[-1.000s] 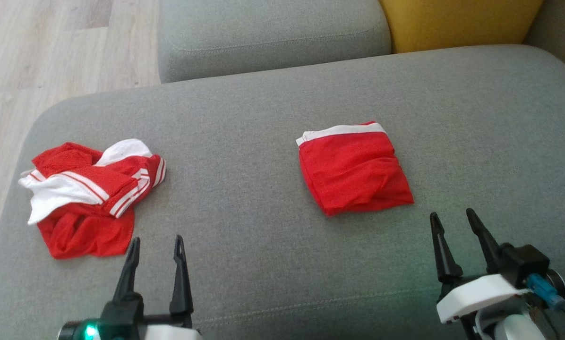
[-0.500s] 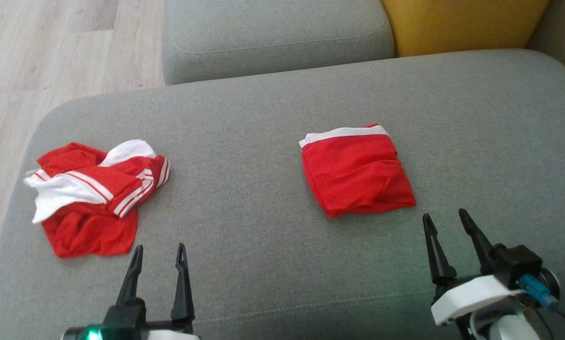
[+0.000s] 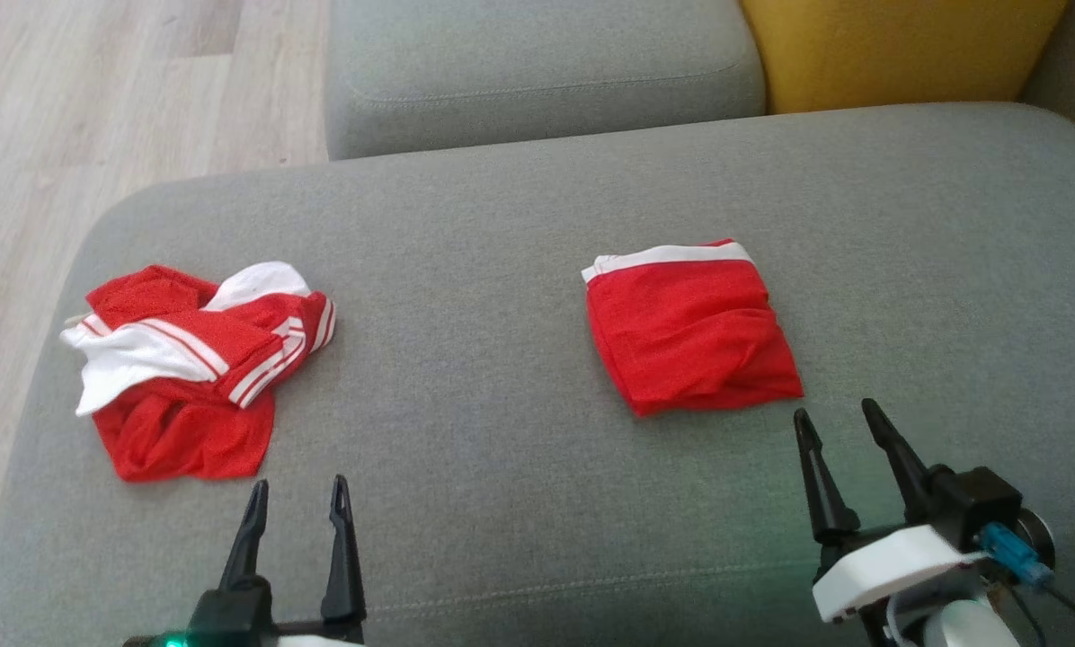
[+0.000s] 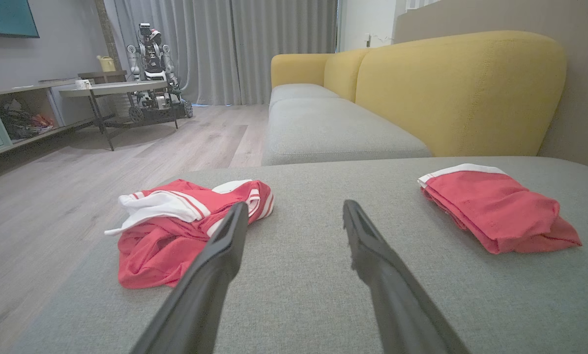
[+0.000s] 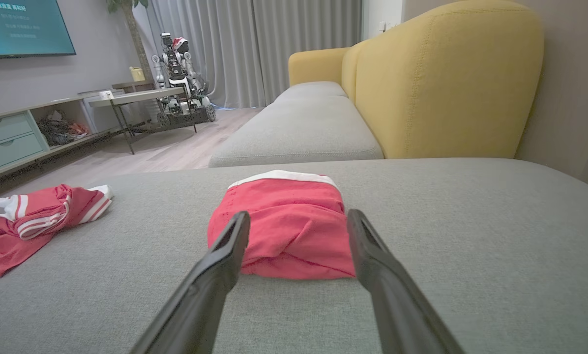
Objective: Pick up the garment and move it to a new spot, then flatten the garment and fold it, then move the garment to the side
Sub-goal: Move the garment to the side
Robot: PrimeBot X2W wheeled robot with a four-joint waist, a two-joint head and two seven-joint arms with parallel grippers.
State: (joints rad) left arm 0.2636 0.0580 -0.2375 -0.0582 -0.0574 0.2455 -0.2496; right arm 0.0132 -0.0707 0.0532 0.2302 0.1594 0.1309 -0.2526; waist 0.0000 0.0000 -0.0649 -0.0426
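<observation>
Right of centre in the head view, a folded garment (image 3: pixel 692 328): red, white band along its upper edge, lies flat on the grey cushion (image 3: pixel 501 225). At middle left, a crumpled garment (image 3: pixel 191 368), red with white stripes, heaped near the cushion's left edge and well apart from the folded one. At lower left, the left gripper (image 3: pixel 300 483): fingers apart, gripping nothing, just below and right of the crumpled heap, not touching it. At lower right, the right gripper (image 3: pixel 834 410): fingers likewise spread, empty, tips just below the folded garment's lower right corner, clear of the cloth. In the right wrist view, frames the folded garment between its two fingers. Along the top of the head view, a second grey cushion (image 3: pixel 537 72), a yellow backrest (image 3: pixel 897 45) at upper right, wooden floor (image 3: pixel 97 90) at upper left
</observation>
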